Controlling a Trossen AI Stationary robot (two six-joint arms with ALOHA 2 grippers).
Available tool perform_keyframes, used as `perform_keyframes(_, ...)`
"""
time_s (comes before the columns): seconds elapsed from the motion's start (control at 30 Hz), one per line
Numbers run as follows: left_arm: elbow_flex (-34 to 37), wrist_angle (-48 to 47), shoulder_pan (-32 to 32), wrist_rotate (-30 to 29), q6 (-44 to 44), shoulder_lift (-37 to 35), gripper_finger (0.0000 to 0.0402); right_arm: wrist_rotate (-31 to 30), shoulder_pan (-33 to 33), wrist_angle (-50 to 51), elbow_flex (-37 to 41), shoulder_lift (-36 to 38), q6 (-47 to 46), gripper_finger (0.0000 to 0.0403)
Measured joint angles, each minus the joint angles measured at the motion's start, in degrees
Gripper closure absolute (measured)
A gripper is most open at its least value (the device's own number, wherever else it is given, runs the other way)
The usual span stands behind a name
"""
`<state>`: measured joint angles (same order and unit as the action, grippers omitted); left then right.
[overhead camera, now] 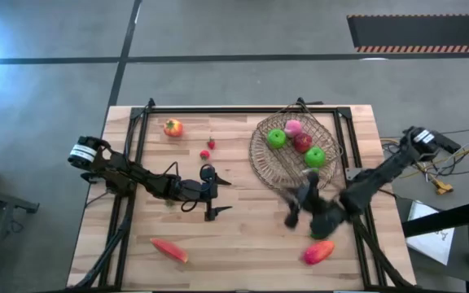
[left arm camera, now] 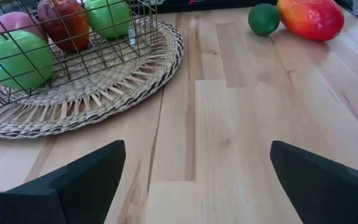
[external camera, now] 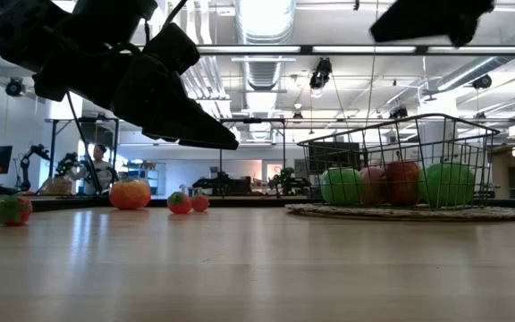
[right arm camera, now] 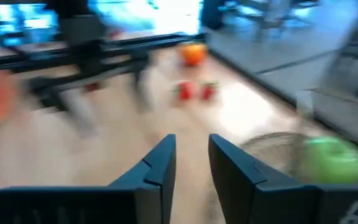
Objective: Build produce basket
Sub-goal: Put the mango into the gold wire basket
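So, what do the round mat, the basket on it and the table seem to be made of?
Round mat: woven straw or wicker, matte, with visible coiled strands. Basket: thin metal wire grid, bronze-toned. Table: light wooden planks, smooth, with visible grain and seams.
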<state>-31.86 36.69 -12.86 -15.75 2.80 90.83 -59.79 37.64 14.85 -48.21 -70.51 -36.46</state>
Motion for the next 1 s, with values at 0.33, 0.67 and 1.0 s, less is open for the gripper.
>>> perform_keyframes(0.33,0.0,0.33,0.0,-0.02,0.01,0.0,0.0017,19.45,14.16,23.05,-24.89,-20.6,-27.52,0.0367)
perform_keyframes(0.67,0.0,0.37,0.02,-3.82,2.91,0.0,0.0017,45.41,24.26,65.88,-46.11,-35.77,-84.88,0.0364)
perform_keyframes(1.0,0.0,0.37,0.02,-3.91,2.87,0.0,0.0017,56.41,26.48,65.34,-45.1,-32.64,-91.89,0.0255)
